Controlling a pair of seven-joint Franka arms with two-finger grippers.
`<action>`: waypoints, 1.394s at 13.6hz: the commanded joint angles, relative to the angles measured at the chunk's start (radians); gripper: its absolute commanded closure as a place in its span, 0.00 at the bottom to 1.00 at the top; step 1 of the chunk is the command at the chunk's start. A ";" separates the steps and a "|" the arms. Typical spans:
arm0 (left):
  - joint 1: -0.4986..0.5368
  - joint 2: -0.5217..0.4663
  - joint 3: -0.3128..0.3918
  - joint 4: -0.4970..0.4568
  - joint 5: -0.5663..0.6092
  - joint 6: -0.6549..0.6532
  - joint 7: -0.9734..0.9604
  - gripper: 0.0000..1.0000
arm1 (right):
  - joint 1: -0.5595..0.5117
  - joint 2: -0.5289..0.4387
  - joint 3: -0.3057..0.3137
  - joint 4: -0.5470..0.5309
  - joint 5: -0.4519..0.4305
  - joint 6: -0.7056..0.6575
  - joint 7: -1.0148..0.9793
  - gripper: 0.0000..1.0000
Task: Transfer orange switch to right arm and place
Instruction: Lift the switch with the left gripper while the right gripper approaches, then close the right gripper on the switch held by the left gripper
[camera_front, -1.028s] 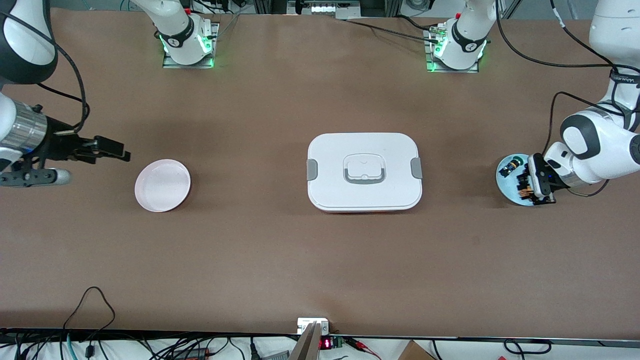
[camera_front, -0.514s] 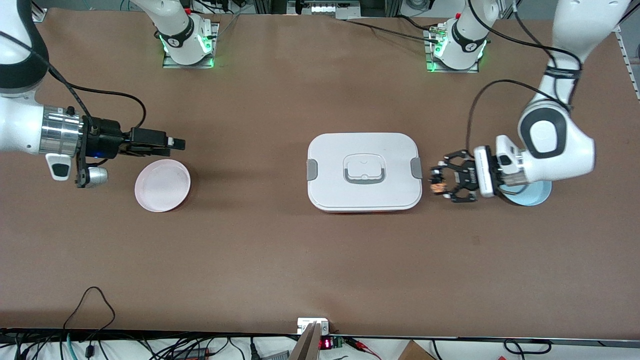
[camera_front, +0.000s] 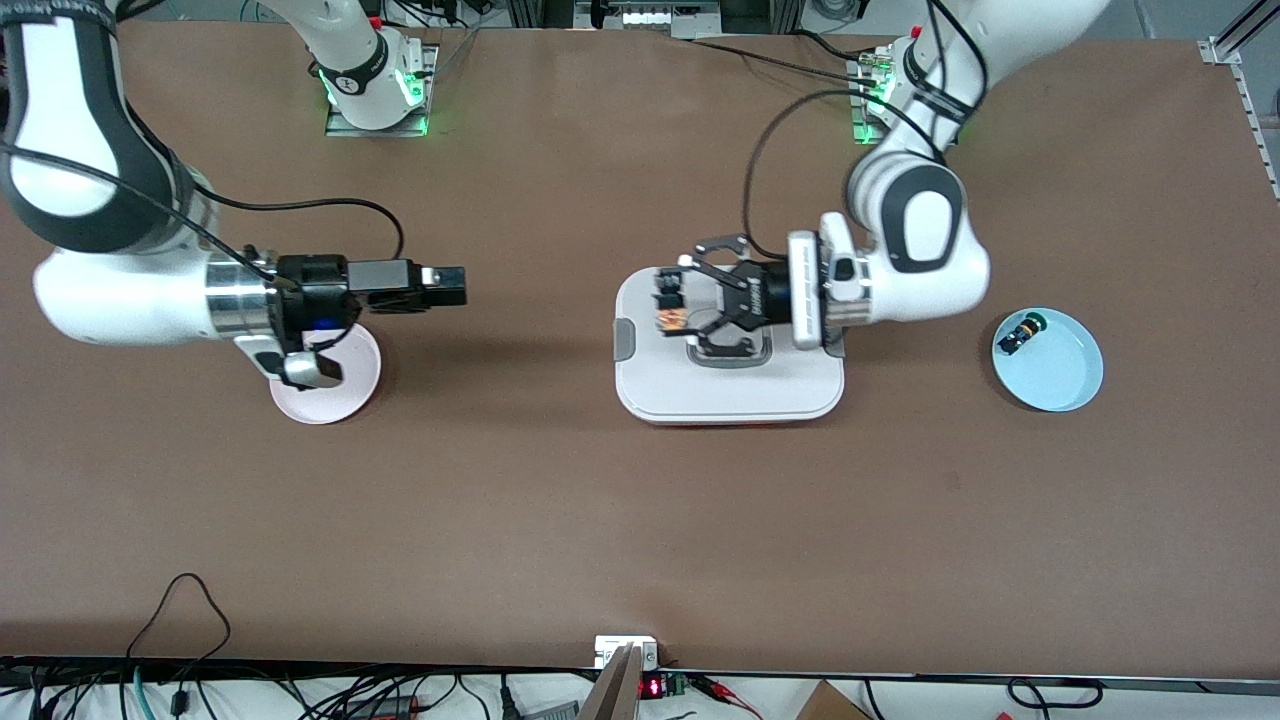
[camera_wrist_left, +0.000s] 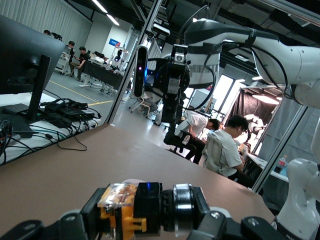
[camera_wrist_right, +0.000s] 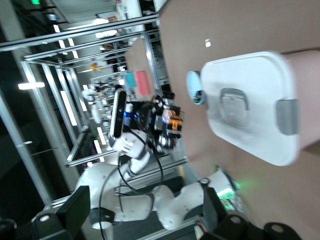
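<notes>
The orange switch (camera_front: 671, 318), black with an orange base, is clamped in my left gripper (camera_front: 668, 303), a wide linkage claw shut on it. Both hang over the white lidded box (camera_front: 728, 385), above the edge toward the right arm's end. In the left wrist view the orange switch (camera_wrist_left: 122, 210) fills the space between the claw's fingers. My right gripper (camera_front: 458, 285), slim and black, is open and empty, over bare table between the pink plate (camera_front: 350, 390) and the box, pointing at the left gripper. In the right wrist view its fingers (camera_wrist_right: 80, 207) stand wide apart, with the orange switch (camera_wrist_right: 172, 121) in the distance.
A pale blue plate (camera_front: 1060, 375) at the left arm's end holds a small black switch with a green cap (camera_front: 1022, 330). The right arm's wrist partly covers the pink plate. The box carries a grey handle (camera_front: 735, 352) and grey side clips.
The left gripper has carried the orange switch from beside the box to over its lid, toward the right arm. The right gripper has moved past the pink plate toward the box.
</notes>
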 joint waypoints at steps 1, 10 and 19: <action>-0.067 0.028 -0.003 0.080 -0.110 0.064 -0.024 1.00 | 0.022 0.024 -0.004 -0.026 0.132 0.001 -0.050 0.00; -0.106 0.036 -0.021 0.115 -0.144 0.137 -0.018 1.00 | 0.083 0.070 -0.002 -0.079 0.206 0.004 0.014 0.00; -0.113 0.039 -0.035 0.125 -0.195 0.134 -0.018 1.00 | 0.131 0.069 -0.002 -0.073 0.257 0.008 0.126 0.00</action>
